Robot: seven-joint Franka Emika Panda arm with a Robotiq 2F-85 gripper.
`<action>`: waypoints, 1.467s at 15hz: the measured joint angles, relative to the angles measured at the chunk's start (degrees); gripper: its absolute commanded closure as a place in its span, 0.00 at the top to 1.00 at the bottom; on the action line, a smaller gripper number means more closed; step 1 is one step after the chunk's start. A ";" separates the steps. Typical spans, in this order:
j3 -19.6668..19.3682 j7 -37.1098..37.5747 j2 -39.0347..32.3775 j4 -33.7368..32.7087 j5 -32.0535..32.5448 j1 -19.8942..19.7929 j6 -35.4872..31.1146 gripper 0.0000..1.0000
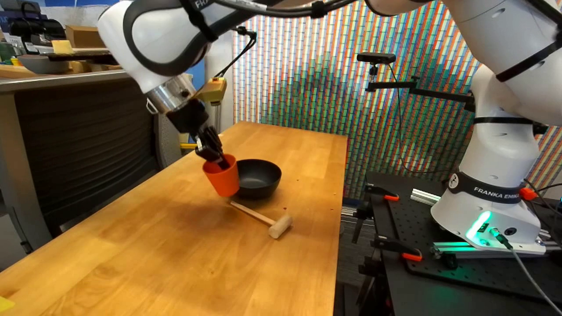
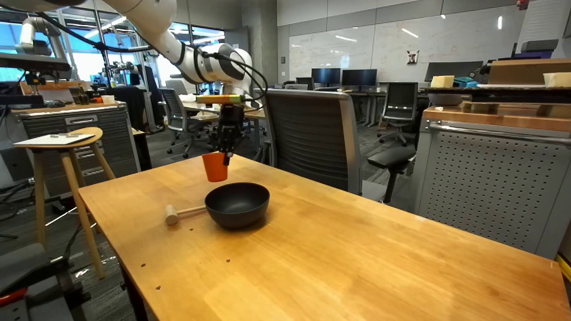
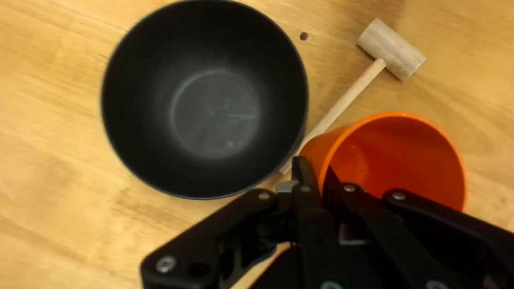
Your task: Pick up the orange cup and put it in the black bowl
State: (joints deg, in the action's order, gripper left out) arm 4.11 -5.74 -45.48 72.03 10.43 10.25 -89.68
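Observation:
The orange cup (image 1: 221,180) is held in the air, slightly tilted, beside the black bowl; it also shows in an exterior view (image 2: 214,168) and in the wrist view (image 3: 401,156). My gripper (image 3: 316,170) is shut on the cup's wall, with one finger inside the cup and one outside. The gripper also shows in both exterior views (image 1: 224,162) (image 2: 227,159). The black bowl (image 3: 217,116) stands upright on the table with nothing in it; both exterior views show it (image 1: 258,180) (image 2: 237,207). In the wrist view the cup is right of the bowl.
A wooden mallet (image 1: 279,226) lies on the wooden table (image 1: 175,259), its handle reaching close to the bowl; it also shows in the wrist view (image 3: 391,50). A dark office chair (image 2: 312,138) stands at the table's long edge. A stool (image 2: 67,142) stands beyond the table's end.

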 measured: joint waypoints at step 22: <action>-3.29 2.55 2.05 13.35 -8.49 -11.12 -5.28 0.32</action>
State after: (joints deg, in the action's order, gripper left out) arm 0.82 -3.20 -43.44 85.38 1.93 -0.87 -94.96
